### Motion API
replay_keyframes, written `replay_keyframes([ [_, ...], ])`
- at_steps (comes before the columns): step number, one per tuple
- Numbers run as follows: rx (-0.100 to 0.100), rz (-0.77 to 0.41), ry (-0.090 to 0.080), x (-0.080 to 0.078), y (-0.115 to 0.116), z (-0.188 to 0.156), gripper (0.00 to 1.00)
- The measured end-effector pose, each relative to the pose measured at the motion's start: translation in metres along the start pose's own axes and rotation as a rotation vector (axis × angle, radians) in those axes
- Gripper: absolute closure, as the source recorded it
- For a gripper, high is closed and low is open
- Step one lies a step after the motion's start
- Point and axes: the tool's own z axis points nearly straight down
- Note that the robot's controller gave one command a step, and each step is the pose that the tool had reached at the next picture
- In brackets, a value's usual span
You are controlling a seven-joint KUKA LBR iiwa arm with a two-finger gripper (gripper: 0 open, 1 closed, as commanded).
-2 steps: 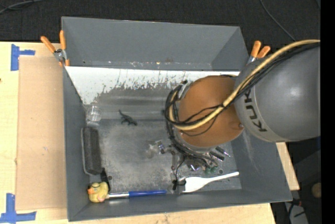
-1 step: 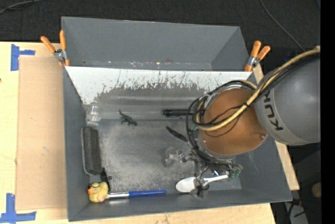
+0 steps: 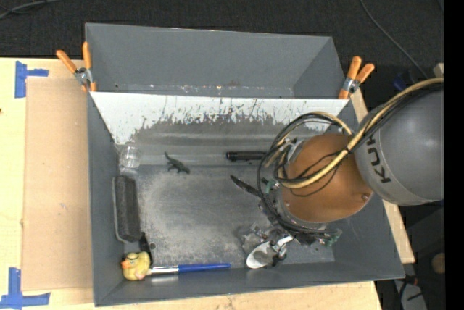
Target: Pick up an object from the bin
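Observation:
My gripper (image 3: 278,243) is low in the bin's front right part, mostly covered by the arm's orange dome. A small white oval thing (image 3: 256,258), like a spoon's bowl, lies on the floor right at its lower left tip; whether they touch I cannot tell. A blue pen (image 3: 201,267) with a yellow duck head (image 3: 135,265) lies along the front wall, to the left of the gripper. Behind the gripper, near the back slope, rests a black marker (image 3: 246,155).
A long black brush-like bar (image 3: 127,207) lies along the left wall. A clear plastic bottle (image 3: 129,156) sits in the back left corner, and a small black lizard toy (image 3: 176,165) lies to its right. The arm and its cables hang over the right side.

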Motion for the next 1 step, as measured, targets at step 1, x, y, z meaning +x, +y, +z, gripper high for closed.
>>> replay_keyframes([
  [1, 0.0, 0.001, 0.0, 0.0, 0.0, 0.0, 1.0],
])
